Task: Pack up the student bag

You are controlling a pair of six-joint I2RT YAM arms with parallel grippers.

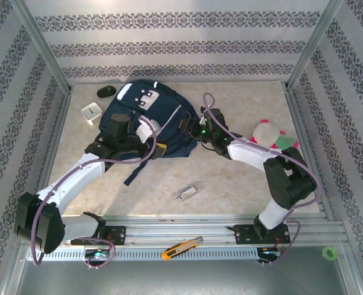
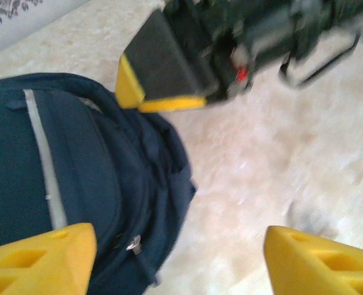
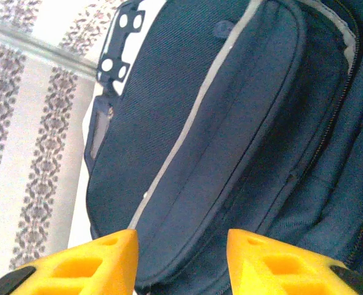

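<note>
1. Left gripper (image 2: 181, 261): fingers spread wide over the student bag (image 2: 95, 172) edge, pinching nothing.
2. Right gripper (image 3: 180, 258): parted at the bag's front pocket, nothing held.
3. Bag lies flat toward the table's far side and looks zipped.
4. Packing looks barely begun: plush toy (image 1: 271, 136), white cube (image 1: 91, 112) and small clear item (image 1: 189, 192) lie loose outside.
5. Likely obstacle: both arms crowd the bag.

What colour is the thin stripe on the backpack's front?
Light grey stripe on the dark navy fabric backpack; clearest in right wrist view.
</note>
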